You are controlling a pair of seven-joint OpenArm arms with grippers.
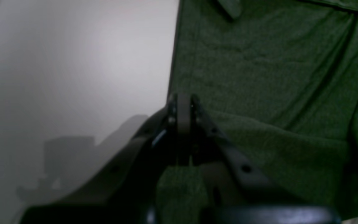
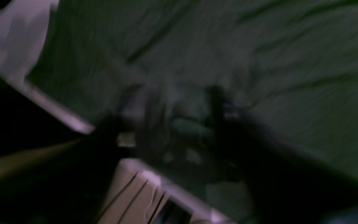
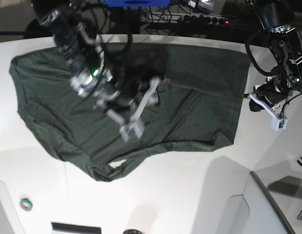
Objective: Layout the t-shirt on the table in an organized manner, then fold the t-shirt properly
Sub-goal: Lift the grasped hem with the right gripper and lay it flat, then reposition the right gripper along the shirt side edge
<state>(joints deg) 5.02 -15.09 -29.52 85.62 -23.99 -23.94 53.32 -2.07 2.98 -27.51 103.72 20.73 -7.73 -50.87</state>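
Note:
The dark green t-shirt (image 3: 190, 107) lies spread across the white table (image 3: 180, 195), with its lower left part bunched and folded over near the front. My right gripper (image 3: 141, 109) hovers over the middle of the shirt, blurred by motion, its fingers apart and nothing between them. The right wrist view shows the same gripper (image 2: 176, 102) as a smear over green fabric (image 2: 291, 62). Just off the shirt's right edge is my left gripper (image 3: 268, 105). In the left wrist view it (image 1: 182, 102) is shut and empty above the border between the shirt (image 1: 275, 77) and the bare table (image 1: 73, 62).
A power strip (image 3: 190, 19) and cables run along the table's back edge. A small red and green round item (image 3: 26, 204) sits at the front left, and a black rectangle (image 3: 75, 228) lies at the front edge. A grey panel (image 3: 280, 204) stands at the lower right.

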